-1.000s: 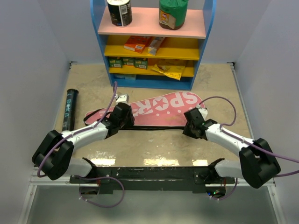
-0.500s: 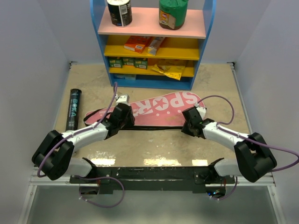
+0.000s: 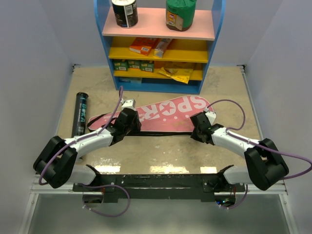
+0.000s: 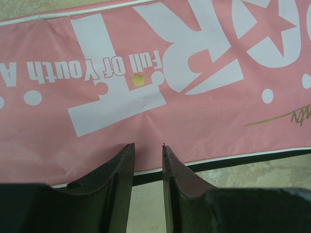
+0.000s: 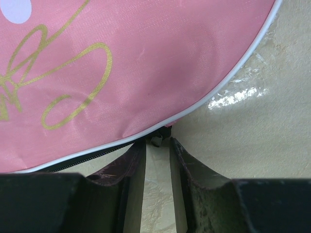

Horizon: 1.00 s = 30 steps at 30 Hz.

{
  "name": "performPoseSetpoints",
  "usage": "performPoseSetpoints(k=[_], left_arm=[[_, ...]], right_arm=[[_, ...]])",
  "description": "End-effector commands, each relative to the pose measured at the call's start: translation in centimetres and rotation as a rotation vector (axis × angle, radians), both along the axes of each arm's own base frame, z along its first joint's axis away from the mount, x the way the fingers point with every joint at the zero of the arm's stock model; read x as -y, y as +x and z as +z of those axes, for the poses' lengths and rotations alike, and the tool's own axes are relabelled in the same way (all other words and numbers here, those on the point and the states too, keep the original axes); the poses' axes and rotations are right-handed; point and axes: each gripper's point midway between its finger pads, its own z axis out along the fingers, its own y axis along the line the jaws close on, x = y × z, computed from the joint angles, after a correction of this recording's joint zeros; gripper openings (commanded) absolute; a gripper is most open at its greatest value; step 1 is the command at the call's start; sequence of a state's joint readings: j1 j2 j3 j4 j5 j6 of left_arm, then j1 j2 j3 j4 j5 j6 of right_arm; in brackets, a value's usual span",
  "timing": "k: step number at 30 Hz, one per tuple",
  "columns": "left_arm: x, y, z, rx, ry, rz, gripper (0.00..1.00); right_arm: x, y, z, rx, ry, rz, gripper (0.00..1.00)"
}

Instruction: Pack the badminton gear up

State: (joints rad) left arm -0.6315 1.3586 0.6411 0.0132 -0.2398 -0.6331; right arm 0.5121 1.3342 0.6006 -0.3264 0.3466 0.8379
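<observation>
The pink racket-shaped bag (image 3: 168, 113) with white lettering lies flat across the middle of the table. A long black tube (image 3: 80, 114) lies left of it. My left gripper (image 3: 127, 119) hovers at the bag's near edge; in the left wrist view its jaws (image 4: 146, 145) stand narrowly open over the white piping and the black zip (image 4: 233, 162), holding nothing. My right gripper (image 3: 199, 128) is at the bag's near right edge. There the jaws (image 5: 156, 144) stand slightly apart with the small dark zip pull (image 5: 156, 141) between the fingertips, not pinched.
A blue and yellow shelf unit (image 3: 161, 86) with boxes, packets and two containers on top stands at the back. Grey walls close in both sides. The arms' black base rail (image 3: 156, 181) runs along the near edge.
My right jaws have narrowed around the zip pull and the right arm has shifted slightly left. The black tube has rolled a little to the right, toward the bag. The left arm is still.
</observation>
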Motion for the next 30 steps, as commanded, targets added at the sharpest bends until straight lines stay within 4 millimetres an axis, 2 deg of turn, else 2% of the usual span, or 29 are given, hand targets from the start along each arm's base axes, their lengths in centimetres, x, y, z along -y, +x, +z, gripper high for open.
performPoseSetpoints(k=[1, 6, 10, 17, 19, 20, 25, 26, 30], left_arm=[[0.2, 0.6, 1.2, 0.056, -0.007, -0.008, 0.34], [0.1, 0.5, 1.0, 0.052, 0.001, -0.006, 0.34], [0.0, 0.5, 0.9, 0.052, 0.006, -0.001, 0.34], [0.6, 0.4, -0.2, 0.03, 0.033, -0.035, 0.34], [0.9, 0.3, -0.5, 0.024, 0.042, -0.045, 0.31], [0.9, 0.3, -1.0, 0.014, 0.053, -0.052, 0.27], [0.6, -0.1, -4.1, -0.047, 0.106, -0.047, 0.19], [0.6, -0.1, -4.6, -0.056, 0.111, -0.047, 0.14], [0.9, -0.5, -6.3, -0.093, 0.114, -0.056, 0.04]], right_arm=[[1.1, -0.2, -0.1, -0.003, -0.048, -0.03, 0.29], [1.0, 0.1, -0.2, 0.007, -0.042, -0.04, 0.17], [0.8, 0.2, -0.1, 0.012, -0.033, -0.037, 0.0], [0.0, 0.2, 0.4, 0.026, 0.007, -0.006, 0.0], [-0.3, 0.2, 0.7, 0.033, 0.023, 0.007, 0.0], [-0.4, 0.3, 0.9, 0.039, 0.027, 0.015, 0.0], [-1.3, 0.4, 2.0, 0.063, 0.057, 0.05, 0.0], [-1.5, 0.4, 2.2, 0.065, 0.059, 0.059, 0.0], [-2.5, 0.4, 2.6, 0.071, 0.075, 0.092, 0.0]])
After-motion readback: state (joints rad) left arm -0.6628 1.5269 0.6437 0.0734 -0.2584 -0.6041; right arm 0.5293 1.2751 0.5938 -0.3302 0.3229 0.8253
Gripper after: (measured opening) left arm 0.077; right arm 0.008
